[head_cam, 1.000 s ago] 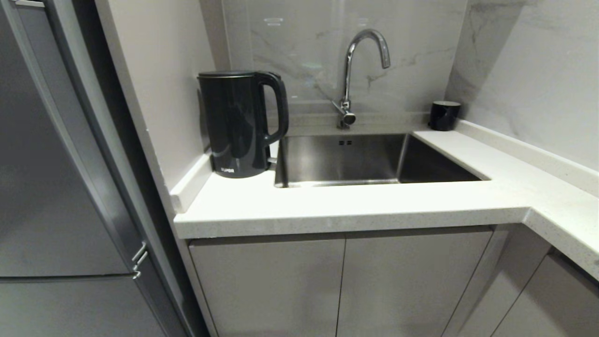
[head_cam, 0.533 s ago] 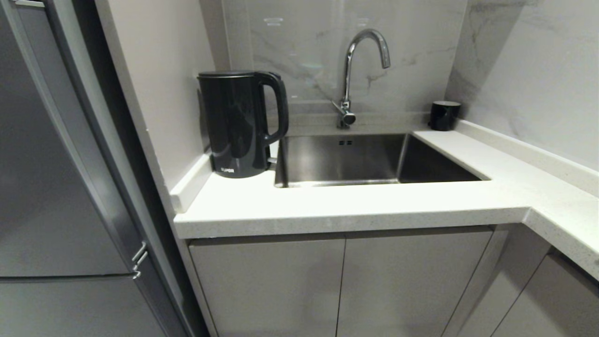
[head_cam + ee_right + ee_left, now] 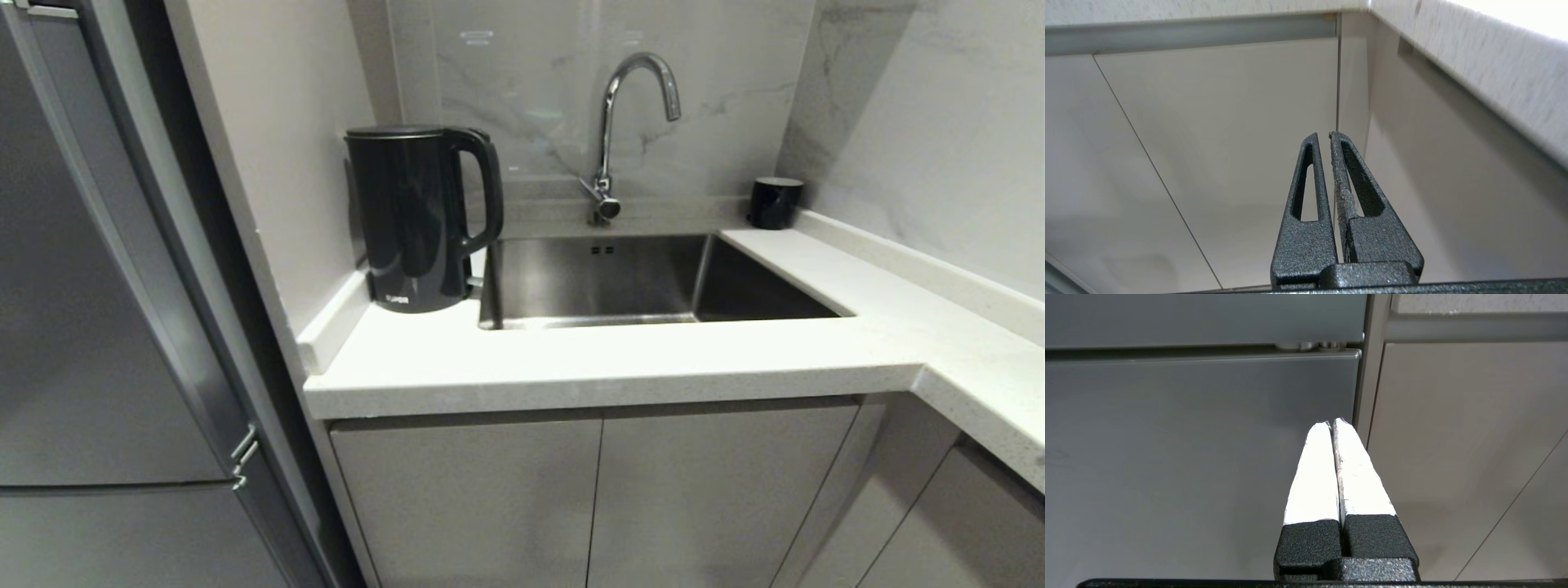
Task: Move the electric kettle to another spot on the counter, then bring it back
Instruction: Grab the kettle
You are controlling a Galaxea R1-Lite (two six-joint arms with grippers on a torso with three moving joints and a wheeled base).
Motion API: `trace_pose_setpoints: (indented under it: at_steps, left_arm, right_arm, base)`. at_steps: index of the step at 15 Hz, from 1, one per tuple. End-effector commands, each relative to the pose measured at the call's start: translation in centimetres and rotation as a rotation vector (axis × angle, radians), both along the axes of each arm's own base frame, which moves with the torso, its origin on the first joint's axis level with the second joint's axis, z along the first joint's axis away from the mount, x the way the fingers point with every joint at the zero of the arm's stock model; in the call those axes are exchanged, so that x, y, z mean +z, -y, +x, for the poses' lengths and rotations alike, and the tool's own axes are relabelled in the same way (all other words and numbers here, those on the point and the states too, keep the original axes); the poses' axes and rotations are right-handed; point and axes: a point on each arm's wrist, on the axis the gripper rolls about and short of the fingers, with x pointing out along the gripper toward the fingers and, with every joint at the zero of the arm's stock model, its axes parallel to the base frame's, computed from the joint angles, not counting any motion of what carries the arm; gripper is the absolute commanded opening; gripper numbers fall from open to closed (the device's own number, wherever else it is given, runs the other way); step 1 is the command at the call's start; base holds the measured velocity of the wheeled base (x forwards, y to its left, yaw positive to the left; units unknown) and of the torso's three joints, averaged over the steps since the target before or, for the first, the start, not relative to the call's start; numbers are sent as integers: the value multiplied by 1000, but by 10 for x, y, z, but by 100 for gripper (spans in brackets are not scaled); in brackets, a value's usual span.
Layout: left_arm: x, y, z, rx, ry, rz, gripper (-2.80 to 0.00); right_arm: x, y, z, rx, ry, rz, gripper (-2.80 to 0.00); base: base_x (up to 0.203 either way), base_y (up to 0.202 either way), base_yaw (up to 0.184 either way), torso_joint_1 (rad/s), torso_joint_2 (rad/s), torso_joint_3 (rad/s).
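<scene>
White counter (image 3: 620,359) bears the electric kettle (image 3: 412,216) beside the sink (image 3: 637,282).

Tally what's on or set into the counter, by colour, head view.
Black: 2, the electric kettle and a small cup.
Steel: 2, the sink and the tap.
Total: 4, all on or in the white counter.
</scene>
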Motion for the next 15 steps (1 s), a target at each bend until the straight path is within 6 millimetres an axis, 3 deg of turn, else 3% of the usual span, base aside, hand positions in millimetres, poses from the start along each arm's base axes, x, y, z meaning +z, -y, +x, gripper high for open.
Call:
trace_pose_setpoints:
  at_steps: [1, 15]
  left_arm:
    - [-1, 0, 0, 0, -6, 0, -280]
    - [-1, 0, 0, 0, -4, 0, -280]
  right_arm:
    - [0, 0, 0, 1, 0, 0, -280]
    - [0, 0, 0, 1, 0, 0, -280]
  base:
    - [0, 0, 0, 27, -266, -243]
    - [0, 0, 0, 104, -479, -372]
